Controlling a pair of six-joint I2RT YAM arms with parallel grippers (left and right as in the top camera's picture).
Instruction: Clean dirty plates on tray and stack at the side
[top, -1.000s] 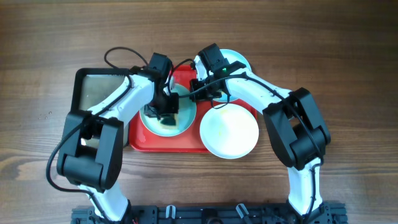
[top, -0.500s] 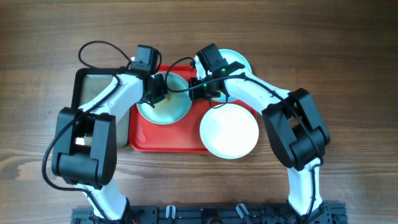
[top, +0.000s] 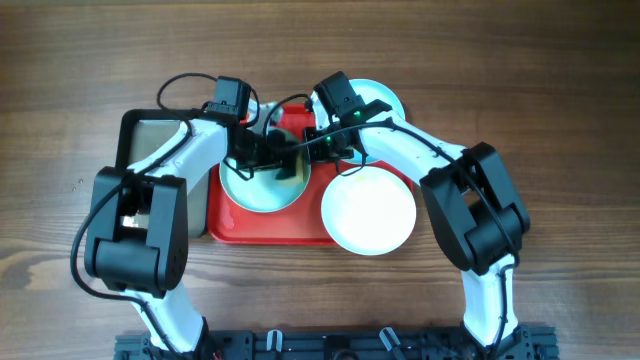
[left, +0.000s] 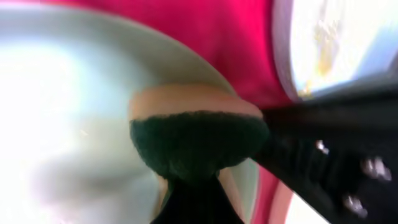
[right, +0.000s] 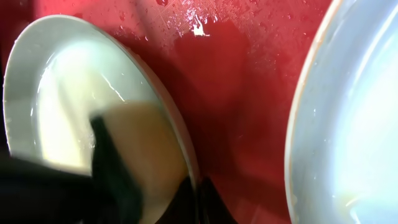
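Step in hand: we judge it to be scrubbing the dirty plate (top: 262, 190), which lies on the left half of the tray (top: 270, 230).
Left gripper (left: 186, 198): clenched on the sponge (left: 196, 140), with the tan face pressed to the plate's inner slope near the rim.
Right gripper (right: 198, 202): it looks pinched on that same plate's right rim to steady it. The fingers sit at the frame edge, so we call this likely, not certain.
Other plates: the second plate (top: 368, 210) overhangs the tray's right edge. The third plate (top: 386, 97) lies beyond the right arm, mostly hidden.
Doing it well: we'd press lightly and sweep in arcs from centre to rim. The rim grip must hold firm so the glossy plate neither spins nor skates on the wet tray.
Overhead only: it shows all three plates, both arms meeting over one plate, and the black tray (top: 125, 150) just left of the red one.
Wrist views only: the right wrist shows water drops (right: 198, 28) on the tray and a wet film in the plate. The left wrist shows yellowish smears on a neighbouring plate (left: 329, 43), but we cannot tell which plate that is.
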